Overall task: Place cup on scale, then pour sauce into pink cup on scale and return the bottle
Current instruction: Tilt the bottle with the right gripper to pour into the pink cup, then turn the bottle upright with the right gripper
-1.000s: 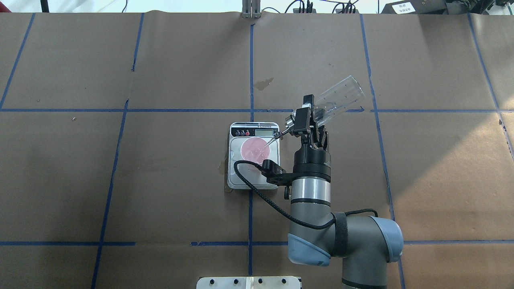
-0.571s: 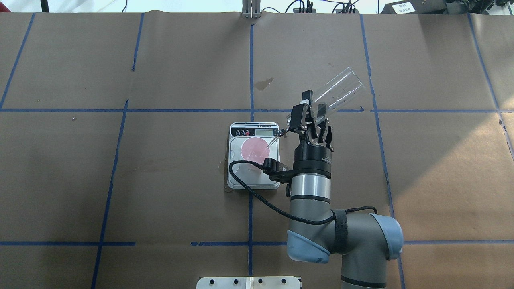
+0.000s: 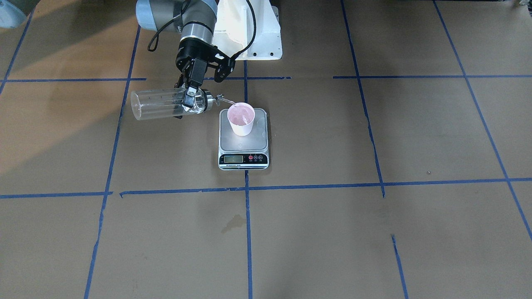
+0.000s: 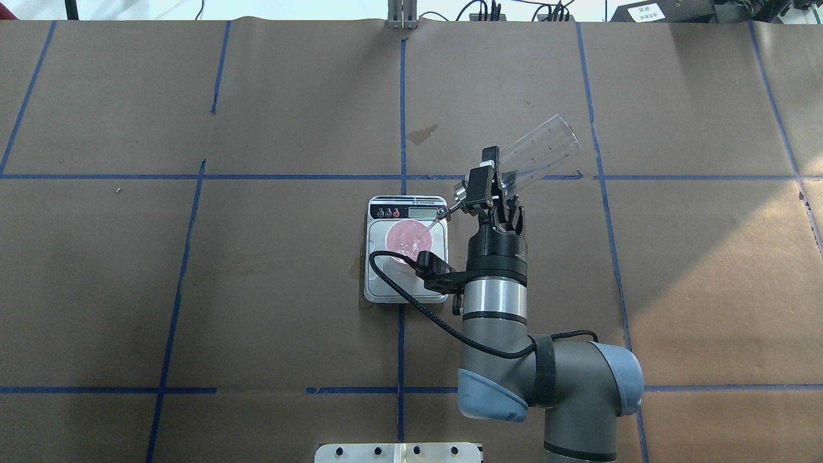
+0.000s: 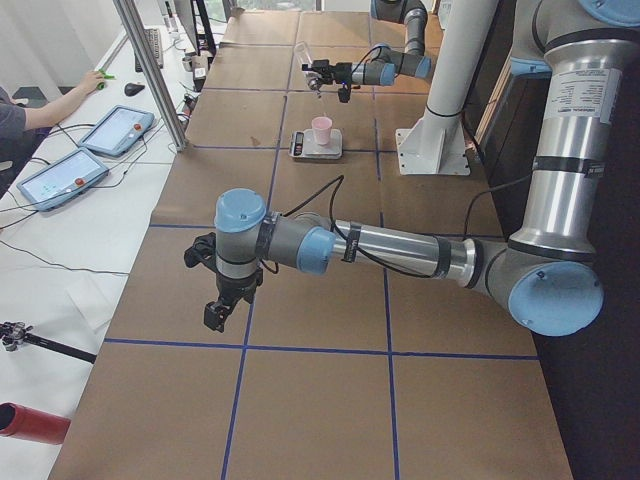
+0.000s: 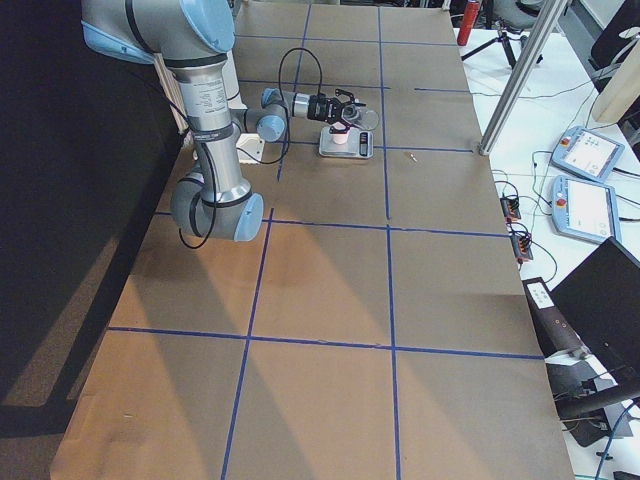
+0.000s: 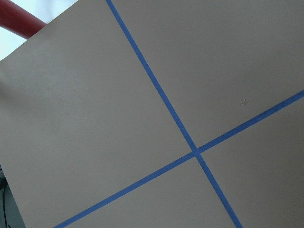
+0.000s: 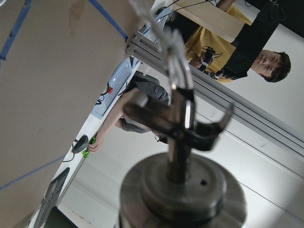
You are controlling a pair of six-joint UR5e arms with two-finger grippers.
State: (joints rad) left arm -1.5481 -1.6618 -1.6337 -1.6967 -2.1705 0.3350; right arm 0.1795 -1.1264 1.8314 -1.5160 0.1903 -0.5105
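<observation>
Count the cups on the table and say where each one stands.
1. The pink cup stands upright on the scale, under the spout of the tilted bottle held by the right gripper. No other cup shows in any view.

pink cup (image 3: 241, 118) upright on scale (image 3: 232, 142) platform, near the middle. right pincer (image 3: 189, 99) clamped on glass bottle (image 3: 156, 105) near its cap; bottle horizontal, beside scale, spout tip over cup rim.
</observation>
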